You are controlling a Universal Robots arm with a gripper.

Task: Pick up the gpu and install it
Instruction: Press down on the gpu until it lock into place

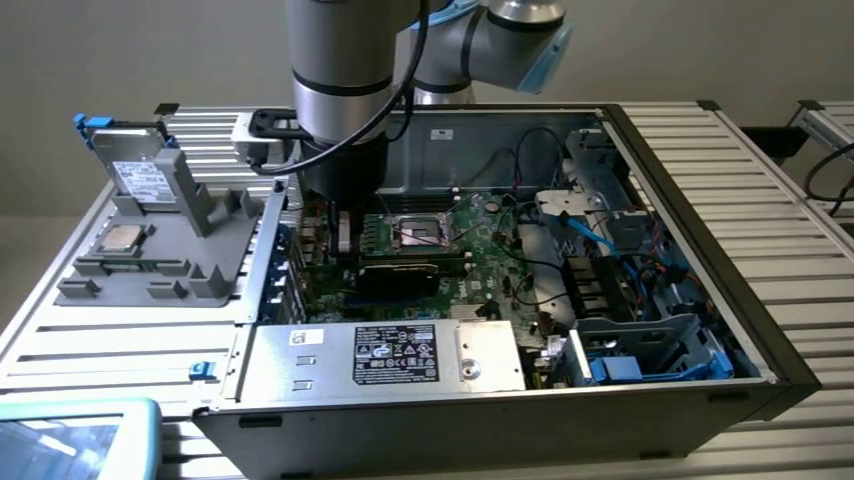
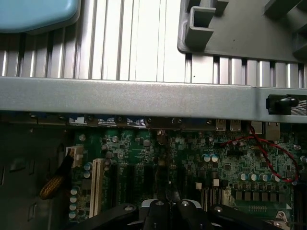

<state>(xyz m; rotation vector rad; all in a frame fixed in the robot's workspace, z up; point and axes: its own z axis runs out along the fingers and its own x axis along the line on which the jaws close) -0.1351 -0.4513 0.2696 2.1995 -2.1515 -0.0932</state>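
Note:
My gripper (image 1: 343,245) reaches down into the open computer case (image 1: 694,190), close to its wall on the exterior view's left. Its fingers are shut on the end of the gpu (image 1: 414,278), a black card standing on edge over the green motherboard (image 1: 501,290), just below the processor socket (image 1: 416,232). In the wrist view the gripper (image 2: 170,207) hangs over the expansion slots of the motherboard (image 2: 230,163). A thin dark edge of the gpu shows between the fingertips. Whether the card is seated in a slot is hidden.
A grey parts holder (image 1: 174,270) stands on the exterior view's left of the case, with a silver drive (image 1: 140,175) upright in it and a processor chip (image 1: 120,238). The power supply (image 1: 387,355) and drive cage (image 1: 641,345) fill the near side. A pale blue teach pendant sits at the front corner.

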